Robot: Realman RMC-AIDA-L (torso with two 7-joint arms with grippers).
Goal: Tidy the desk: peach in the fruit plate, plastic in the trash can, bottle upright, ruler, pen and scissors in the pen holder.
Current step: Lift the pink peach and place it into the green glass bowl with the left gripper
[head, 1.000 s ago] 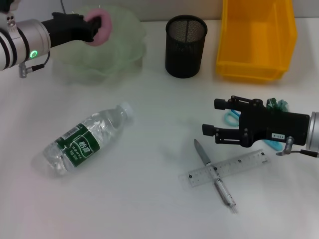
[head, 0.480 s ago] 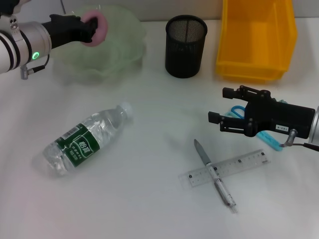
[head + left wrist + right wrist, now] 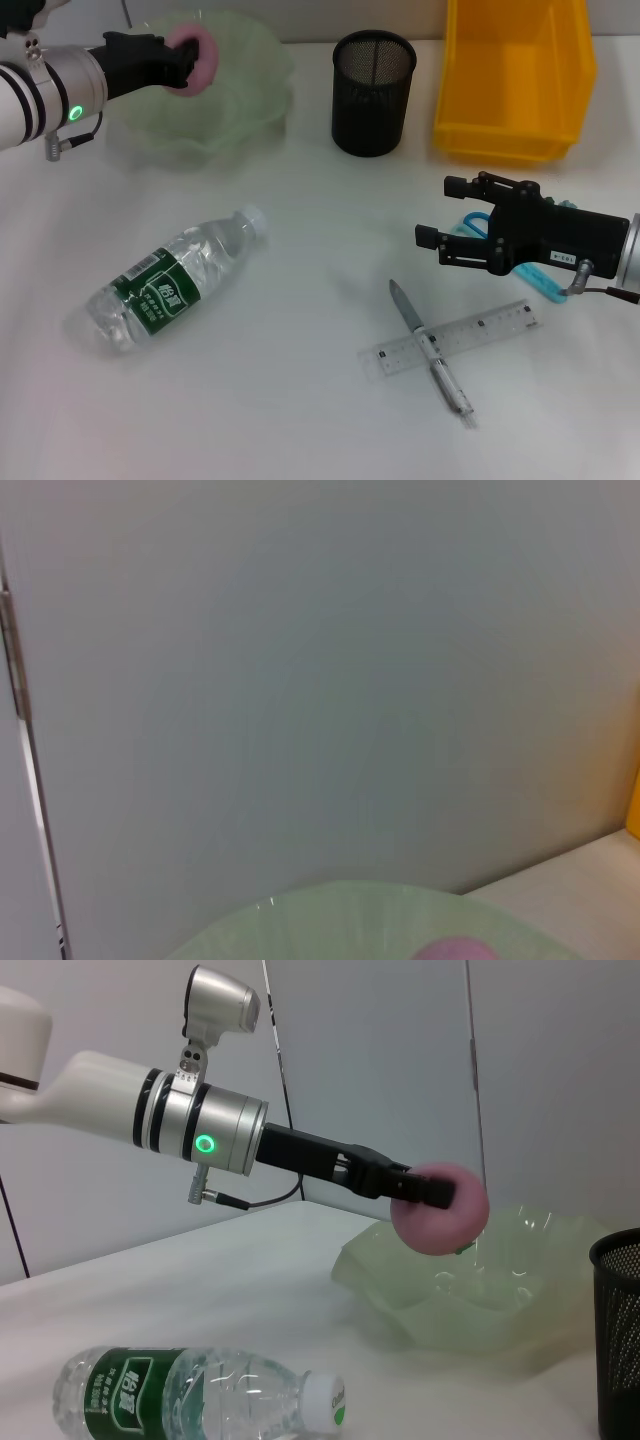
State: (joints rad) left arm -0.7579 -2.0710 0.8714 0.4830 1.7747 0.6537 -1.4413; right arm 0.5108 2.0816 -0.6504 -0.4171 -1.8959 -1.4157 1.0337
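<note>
My left gripper [image 3: 180, 62] is shut on the pink peach [image 3: 194, 56] and holds it just above the pale green fruit plate [image 3: 240, 110]. The right wrist view shows the same peach [image 3: 440, 1210] hanging over the plate [image 3: 480, 1290]. A bottle [image 3: 170, 285] with a green label lies on its side at front left. My right gripper [image 3: 435, 210] stands open over the teal scissors [image 3: 545, 285], which it partly hides. The clear ruler [image 3: 500, 325] and the pen [image 3: 430, 350] lie crossed in front of it. The black mesh pen holder [image 3: 372, 92] stands at the back centre. Some plastic is in view.
A yellow bin [image 3: 515, 75] stands at the back right, beside the pen holder. A grey wall runs close behind the plate [image 3: 370, 910]. White tabletop lies between the bottle and the ruler.
My right gripper has drawn back to the right and slightly away from the pen and ruler, then held still. The left gripper with the peach has shifted only a little over the plate.
</note>
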